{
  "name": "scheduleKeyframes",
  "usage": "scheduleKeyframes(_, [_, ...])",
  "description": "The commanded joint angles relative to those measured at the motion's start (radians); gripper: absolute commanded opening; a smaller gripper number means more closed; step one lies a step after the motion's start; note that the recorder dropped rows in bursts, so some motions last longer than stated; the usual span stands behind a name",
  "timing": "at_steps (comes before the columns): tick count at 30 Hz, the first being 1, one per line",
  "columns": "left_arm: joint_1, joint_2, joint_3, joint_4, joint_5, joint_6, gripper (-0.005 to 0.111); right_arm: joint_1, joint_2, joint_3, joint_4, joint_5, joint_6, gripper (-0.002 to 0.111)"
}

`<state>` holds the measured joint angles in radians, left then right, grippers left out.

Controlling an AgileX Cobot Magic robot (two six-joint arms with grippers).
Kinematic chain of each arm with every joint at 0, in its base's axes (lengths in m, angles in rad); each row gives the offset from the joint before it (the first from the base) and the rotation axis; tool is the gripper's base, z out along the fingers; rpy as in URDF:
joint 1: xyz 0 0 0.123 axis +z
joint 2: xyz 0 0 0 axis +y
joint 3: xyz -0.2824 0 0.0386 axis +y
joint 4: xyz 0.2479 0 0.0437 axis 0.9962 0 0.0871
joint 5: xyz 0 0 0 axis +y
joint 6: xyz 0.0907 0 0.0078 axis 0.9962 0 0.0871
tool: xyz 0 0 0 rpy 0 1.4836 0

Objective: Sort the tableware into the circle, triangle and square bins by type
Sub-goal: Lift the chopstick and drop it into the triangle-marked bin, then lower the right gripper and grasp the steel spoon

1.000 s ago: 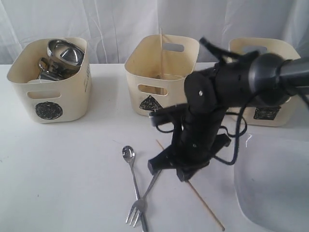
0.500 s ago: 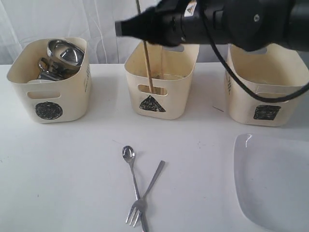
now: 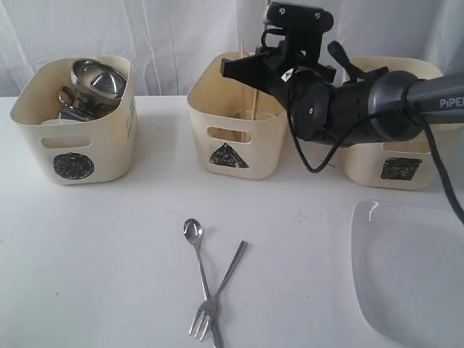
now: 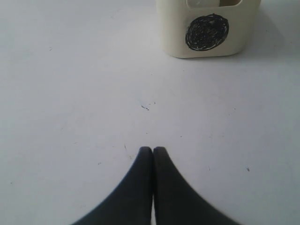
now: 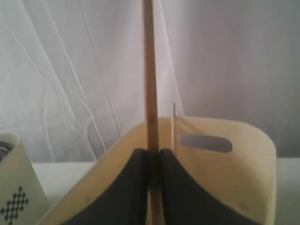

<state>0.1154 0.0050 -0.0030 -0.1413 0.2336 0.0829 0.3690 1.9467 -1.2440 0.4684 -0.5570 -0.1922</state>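
The right end effector [image 3: 252, 72] hangs just above the triangle bin [image 3: 232, 156], its fingers [image 5: 136, 187] clamped on a wooden chopstick [image 5: 149, 70] that stands upright, with its lower end reaching down inside that bin. A second chopstick [image 5: 174, 126] already leans against the far wall of the triangle bin. To the left of the triangle bin stands the circle bin [image 3: 72, 145], holding a steel bowl [image 3: 101, 78] turned on its side and a steel mug [image 3: 72, 105]. To the right of the triangle bin, partly hidden behind the arm, stands the square bin [image 3: 391, 170]. On the table [image 3: 109, 254] in front of the triangle bin lie a spoon [image 3: 193, 230] and a fork [image 3: 217, 290], their handles crossed and touching. A white plate [image 3: 413, 275] lies on the table in front of the triangle bin and off to its right. The left end effector [image 4: 153, 154] has its fingers pressed together with nothing between them, low over bare table, and its wrist view shows only the circle bin ahead, so its place relative to the triangle bin cannot be told.
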Motion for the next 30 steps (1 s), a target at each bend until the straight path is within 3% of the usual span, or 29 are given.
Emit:
scheduleKeyframes(1, [0.001,-0.005,0.003,-0.007,-0.003,0.0,0.001,-0.012,-0.01,-0.002,-0.021,0.064,-0.05,0.032])
scheduleKeyframes(4, [0.001,-0.005,0.003,-0.007,-0.003,0.0,0.001,-0.01,-0.067,-0.002,-0.023,0.106,-0.048,0.032])
scheduleKeyframes(6, [0.001,-0.005,0.003,-0.007,-0.003,0.0,0.001,-0.01,-0.156,-0.002,-0.023,0.301,-0.019,0.031])
scheduleKeyframes(8, [0.001,-0.005,0.003,-0.007,-0.003,0.0,0.001,-0.01,-0.266,-0.002,-0.021,0.628,0.017,0.025])
scheduleKeyframes(11, [0.001,-0.005,0.003,-0.007,-0.003,0.0,0.001,0.023,-0.345,0.0,-0.016,1.116,0.013,0.0])
scheduleKeyframes(13, [0.001,-0.005,0.003,-0.007,-0.003,0.0,0.001,0.104,-0.347,0.002,-0.016,1.283,0.013,0.0])
scheduleKeyframes(16, [0.001,-0.005,0.003,-0.007,-0.003,0.0,0.001,0.252,-0.32,0.022,-0.055,1.203,0.078,0.0])
scheduleKeyframes(18, [0.001,-0.005,0.003,-0.007,-0.003,0.0,0.001,0.323,-0.261,0.028,-0.227,1.129,0.229,0.0])
scheduleKeyframes(22, [0.001,-0.005,0.003,-0.007,-0.003,0.0,0.001,0.343,-0.156,0.028,-0.457,1.217,0.478,0.0])
scheduleKeyframes(26, [0.001,-0.005,0.003,-0.007,-0.003,0.0,0.001,0.343,-0.098,0.018,-0.463,1.273,0.484,0.001])
scheduleKeyframes(30, [0.001,-0.005,0.003,-0.007,-0.003,0.0,0.001,0.343,-0.09,0.018,-0.463,1.266,0.48,0.016])
